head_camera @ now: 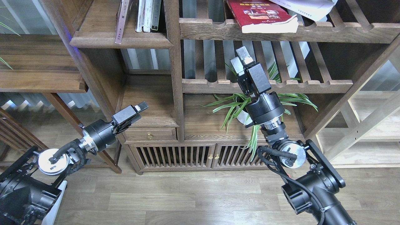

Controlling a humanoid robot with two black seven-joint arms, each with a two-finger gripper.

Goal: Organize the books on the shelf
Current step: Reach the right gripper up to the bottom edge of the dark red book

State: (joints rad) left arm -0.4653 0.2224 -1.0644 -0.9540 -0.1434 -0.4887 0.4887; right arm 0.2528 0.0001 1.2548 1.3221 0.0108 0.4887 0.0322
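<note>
Right tool (240, 58): raised in front of the middle slatted shelf (265, 86), fingers pointing up toward the books above; the two fingers lie close together with nothing between them, clenched and empty.
Left tool (141, 107): low, in front of the small drawer cabinet (149, 135), pointing up and right; seen edge-on, so whether it is clenched or released cannot be told.
Red book (262, 15): lying flat on the upper slatted shelf (281, 31), page edge over the front rail.
White book (304, 7): resting tilted, partly on the red book.
Maroon book (122, 20): leaning on the solid shelf (120, 42) at upper left, beside the thin pale books (147, 15) standing upright.
Spider plant (250, 107): in a white pot under the middle slatted shelf, partly behind the right arm.
</note>
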